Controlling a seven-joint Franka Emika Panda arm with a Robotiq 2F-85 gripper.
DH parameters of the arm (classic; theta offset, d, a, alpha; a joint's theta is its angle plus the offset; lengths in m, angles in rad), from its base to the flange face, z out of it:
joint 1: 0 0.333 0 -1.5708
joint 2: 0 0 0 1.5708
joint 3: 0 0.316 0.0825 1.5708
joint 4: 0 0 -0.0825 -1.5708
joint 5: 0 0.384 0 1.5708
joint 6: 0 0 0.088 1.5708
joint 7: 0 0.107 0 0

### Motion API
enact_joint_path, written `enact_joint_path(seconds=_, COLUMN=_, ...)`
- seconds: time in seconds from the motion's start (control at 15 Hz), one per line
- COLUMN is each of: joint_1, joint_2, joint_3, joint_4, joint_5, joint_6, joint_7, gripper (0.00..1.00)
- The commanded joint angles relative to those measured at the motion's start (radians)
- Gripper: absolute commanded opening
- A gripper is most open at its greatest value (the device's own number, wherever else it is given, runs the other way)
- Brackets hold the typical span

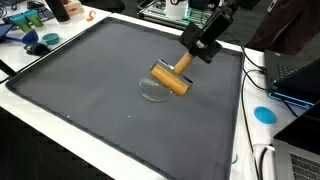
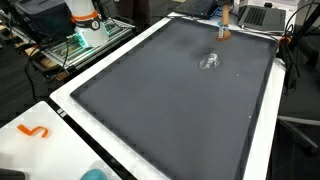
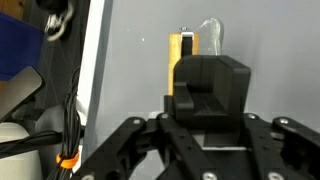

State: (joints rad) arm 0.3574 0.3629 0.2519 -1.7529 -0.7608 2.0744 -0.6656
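My gripper (image 1: pixel 203 45) is shut on the black block handle (image 3: pixel 207 85) of a tool with a wooden cylinder head (image 1: pixel 171 79). The head hangs low over a dark grey mat (image 1: pixel 90 90), right beside a small clear gel-like patch (image 1: pixel 153 91) that lies on the mat. In the wrist view the wooden head (image 3: pixel 180 48) and the clear patch (image 3: pixel 211 35) sit just beyond the block, with my gripper (image 3: pixel 206 112) closed round it. In an exterior view the gripper (image 2: pixel 225 25) is far off at the mat's back, with the patch (image 2: pixel 210 62) below it.
The mat lies on a white table (image 1: pixel 150 165). A blue disc (image 1: pixel 264 113), cables and a laptop (image 1: pixel 300 75) are beside the mat. Blue clutter (image 1: pixel 35 42) is at one corner. An orange hook (image 2: pixel 35 131) and a black bottle (image 2: pixel 84 15) also show.
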Motion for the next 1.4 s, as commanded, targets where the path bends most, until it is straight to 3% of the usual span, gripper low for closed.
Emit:
enact_joint_path(seconds=0.0, joint_1=-0.007, joint_2=0.006, joint_3=0.003, joint_4=0.015, joint_5=-0.019, joint_6=0.001, joint_7=0.014, gripper=0.23)
enact_joint_path(seconds=1.33, joint_1=-0.092, joint_2=-0.009, joint_3=0.000, joint_4=0.065, joint_5=0.113, joint_6=0.049, joint_7=-0.041, gripper=0.23)
